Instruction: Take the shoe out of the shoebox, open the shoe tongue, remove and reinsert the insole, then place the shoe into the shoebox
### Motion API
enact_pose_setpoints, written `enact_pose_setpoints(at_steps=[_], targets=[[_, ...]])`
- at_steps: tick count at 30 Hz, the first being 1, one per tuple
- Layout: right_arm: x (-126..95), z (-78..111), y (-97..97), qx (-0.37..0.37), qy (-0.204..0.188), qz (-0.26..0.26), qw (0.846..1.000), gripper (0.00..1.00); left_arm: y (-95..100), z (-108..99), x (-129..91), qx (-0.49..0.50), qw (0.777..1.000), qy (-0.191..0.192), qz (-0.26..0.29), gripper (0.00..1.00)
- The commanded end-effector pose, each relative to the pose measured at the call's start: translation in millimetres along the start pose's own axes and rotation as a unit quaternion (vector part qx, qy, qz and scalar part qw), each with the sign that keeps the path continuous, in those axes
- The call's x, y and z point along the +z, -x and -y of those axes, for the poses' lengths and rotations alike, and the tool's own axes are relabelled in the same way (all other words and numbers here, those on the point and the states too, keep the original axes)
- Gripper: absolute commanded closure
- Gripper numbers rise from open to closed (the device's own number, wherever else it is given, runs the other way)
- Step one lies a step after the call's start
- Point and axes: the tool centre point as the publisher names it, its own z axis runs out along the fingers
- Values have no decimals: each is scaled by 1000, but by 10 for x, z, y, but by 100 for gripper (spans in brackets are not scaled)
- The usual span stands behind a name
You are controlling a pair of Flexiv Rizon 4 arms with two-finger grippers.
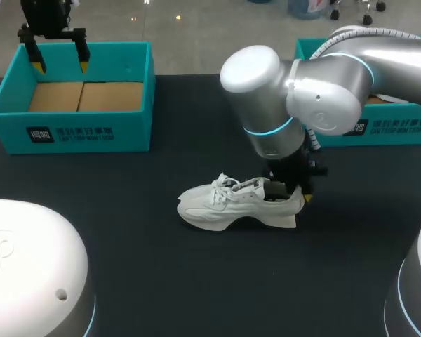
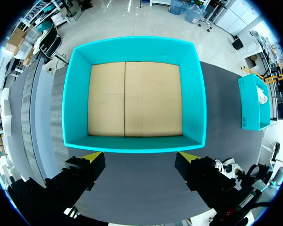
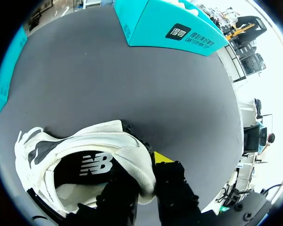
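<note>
White shoe [image 1: 238,205] is seen standing on its sole on the dark table [image 1: 126,274], outside the teal shoebox [image 1: 77,130], w/ toe twd the robot's left and heel twd its right. Laces are seen lying loose on top. The right tool [image 1: 298,191] is set down at the heel. In the right wrist view one finger is seen inside the shoe's opening and the yellow-tipped finger [image 3: 172,186] outside it. The heel collar is pinched btwn the two, so the tool is closed on the shoe. The left tool [image 1: 58,60] is held above the shoebox at the table's far left. Its fingers are spread wide and nothing is gripped. In the left wrist view the box's brown cardboard floor is seen ahead of the tips. A second teal box [image 1: 386,126] is partly hidden behind the right arm, well apart from the shoe.
</note>
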Motion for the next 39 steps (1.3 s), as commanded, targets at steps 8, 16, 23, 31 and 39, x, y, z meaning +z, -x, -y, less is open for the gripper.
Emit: enact_pose_setpoints(at_steps=[8, 16, 23, 31, 39], targets=[[-507, -2, 150, -8, 19, -53, 998, 0, 0, -5, -1, 0, 1000, 0, 0, 0], [-1031, -44, 95, -196, 130, -150, 960, 0, 0, -5, -1, 0, 1000, 0, 0, 0], [-1077, -74, 78, -239, 145, -119, 953, 0, 0, -5, -1, 0, 1000, 0, 0, 0], [-1077, -74, 78, -239, 145, -119, 953, 0, 0, -5, -1, 0, 1000, 0, 0, 0], [-1018, -261, 186, -446, 283, -144, 837, 0, 0, -5, -1, 0, 1000, 0, 0, 0]])
